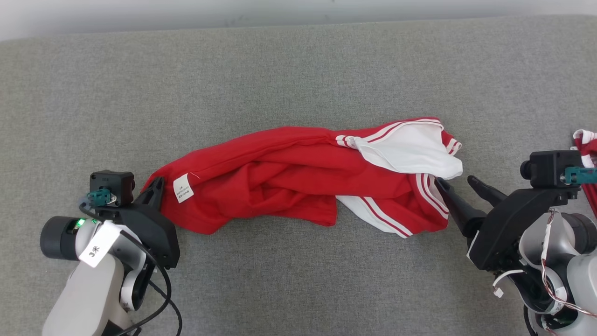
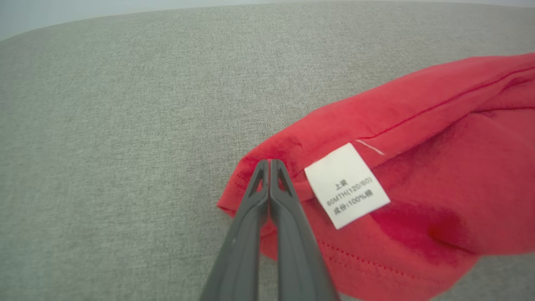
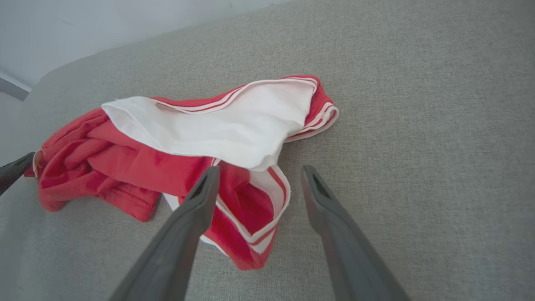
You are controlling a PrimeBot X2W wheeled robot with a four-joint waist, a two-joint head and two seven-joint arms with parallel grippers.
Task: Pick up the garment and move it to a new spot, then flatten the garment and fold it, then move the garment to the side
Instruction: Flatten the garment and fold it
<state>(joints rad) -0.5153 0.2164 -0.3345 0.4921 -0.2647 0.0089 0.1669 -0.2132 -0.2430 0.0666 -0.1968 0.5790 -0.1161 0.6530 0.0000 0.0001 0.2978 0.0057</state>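
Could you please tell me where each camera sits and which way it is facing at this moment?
Head view: on the robot's head, looking down at the garment lying across the grey surface; left gripper lower left, right gripper lower right, pale forearms behind.
Left wrist view: on the left wrist, looking along shut fingers pinching the garment's hem beside its care label.
Right wrist view: on the right wrist, looking along open fingers at the garment's white-striped end.
Shared: both wrist views face the garment, from opposite ends.

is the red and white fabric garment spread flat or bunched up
Bunched up: the red and white garment lies as a crumpled, twisted strip on the grey fabric surface.
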